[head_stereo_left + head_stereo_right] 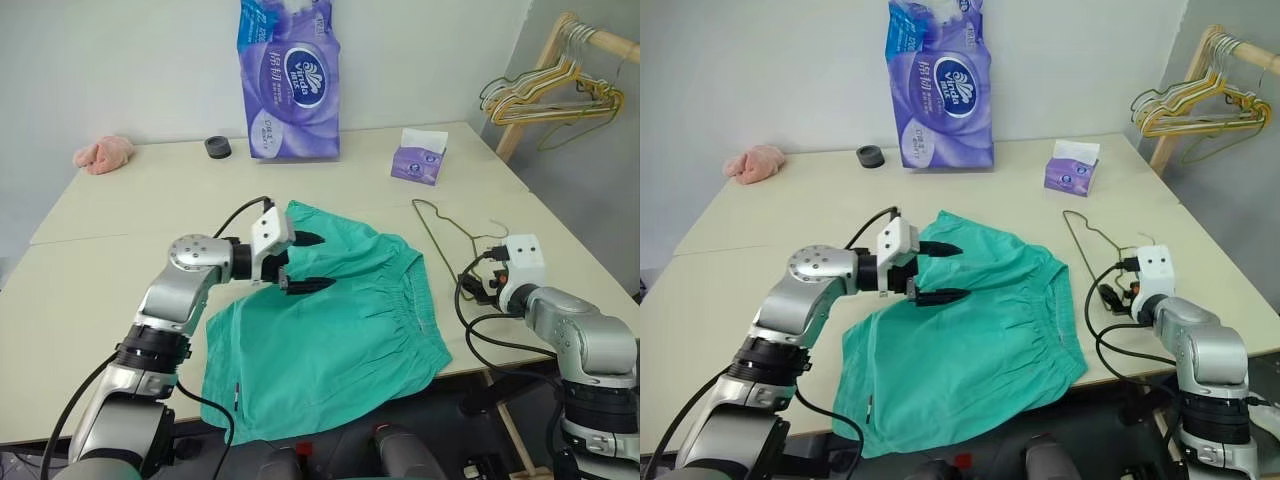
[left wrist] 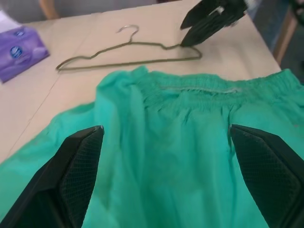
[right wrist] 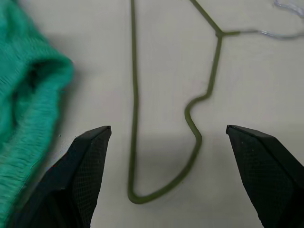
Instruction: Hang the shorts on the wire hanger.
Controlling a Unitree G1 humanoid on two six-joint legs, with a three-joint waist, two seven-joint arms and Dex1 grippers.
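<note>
- Teal-green fabric shorts (image 1: 330, 330) lie flat on the beige table (image 1: 120, 210), elastic waistband toward the robot's right.
- Thin olive-green wire hanger (image 1: 437, 232) lies flat just beside the waistband, not touching it.
- Left gripper (image 1: 304, 262) hovers over the shorts, jaws spread, empty.
- Right gripper (image 3: 171, 178) above the hanger's end, jaws wide, gripping nothing.

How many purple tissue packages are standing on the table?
2. The tall tissue pack stands at the far edge near the wall; the small tissue box sits nearer, toward the right side of the table.
</note>
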